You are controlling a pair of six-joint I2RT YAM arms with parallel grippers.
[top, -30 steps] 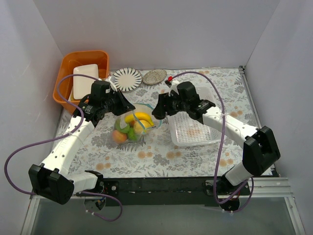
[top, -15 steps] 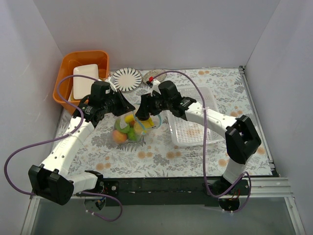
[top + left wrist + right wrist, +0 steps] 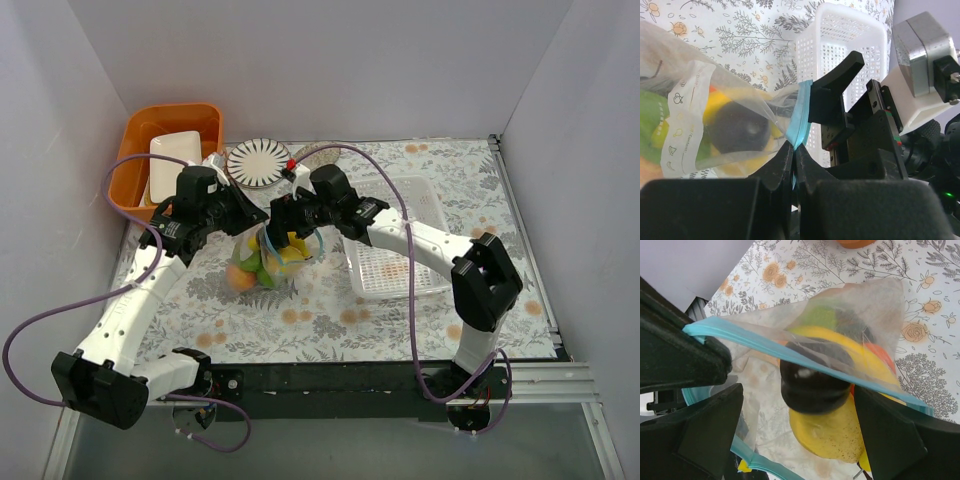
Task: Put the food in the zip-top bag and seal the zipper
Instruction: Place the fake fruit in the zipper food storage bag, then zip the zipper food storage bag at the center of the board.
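Note:
The zip-top bag (image 3: 262,262) lies on the flowered cloth with several toy fruits inside. In the left wrist view the bag (image 3: 695,120) shows a dark plum (image 3: 735,127) with yellow and green fruit. My left gripper (image 3: 243,215) is shut on the light blue zipper (image 3: 801,112) at the bag's mouth, and its fingertips (image 3: 794,150) pinch the strip. My right gripper (image 3: 283,225) is open over the mouth. In the right wrist view it (image 3: 799,425) straddles the plum (image 3: 812,385) and a yellow lemon (image 3: 832,432), with the zipper (image 3: 790,352) stretched across above them.
A white lattice basket (image 3: 395,245) lies right of the bag and also shows in the left wrist view (image 3: 840,40). An orange bin (image 3: 135,150) holding a white dish (image 3: 175,160) stands at the back left. A striped plate (image 3: 255,163) lies behind the grippers.
My right gripper has moved left from beside the basket to over the bag's mouth. My left gripper has shifted slightly left, still holding the zipper.

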